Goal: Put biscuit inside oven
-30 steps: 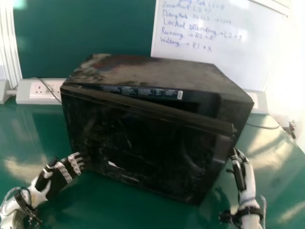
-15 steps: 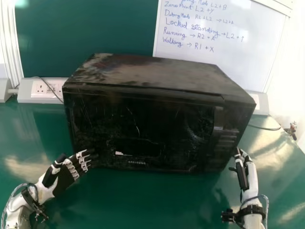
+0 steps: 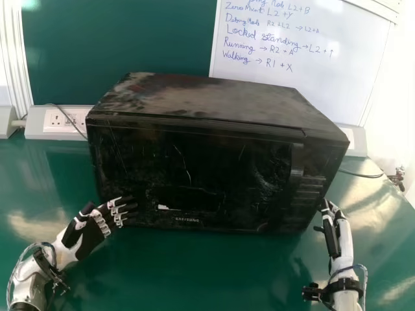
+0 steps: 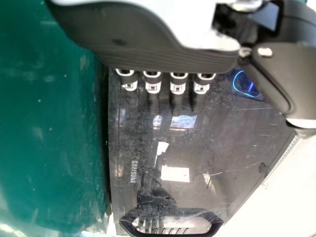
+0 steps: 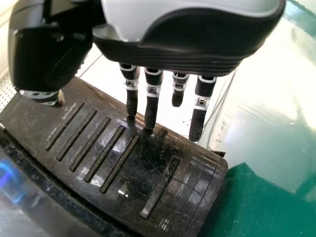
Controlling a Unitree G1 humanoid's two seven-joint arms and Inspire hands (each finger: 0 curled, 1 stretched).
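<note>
Head view has our oven (image 3: 207, 100) at the centre of the clock face, standing on the green table (image 3: 194, 278), its dark front toward us and its door (image 3: 162, 159) shut. Raised bars (image 3: 310, 188) line its front between three and four o'clock.

Our left hand (image 3: 84, 236) is at eight o'clock, wide, its fingers stretched toward the lower part of the front. Our right hand (image 3: 334, 243) is at four o'clock, also wide, its fingers reaching beside the oven's side.

Beyond the oven, a green panel (image 3: 117, 52) rises at eleven o'clock and a whiteboard (image 3: 292, 58) with handwriting at one. Wall sockets (image 3: 57, 121) sit between nine and ten, and a thin cable (image 3: 358, 173) lies near three.

Left wrist view shows the left hand (image 4: 163, 57) with straight fingers over the glossy front, thumb well apart; whether the tips touch, we cannot tell. A blue glow (image 4: 247, 85) shines in the surface near the thumb.

Right wrist view gives us the right hand (image 5: 192, 47) with its straight fingers spaced along the oven's edge, near the bars. Contact there we cannot make out either.
</note>
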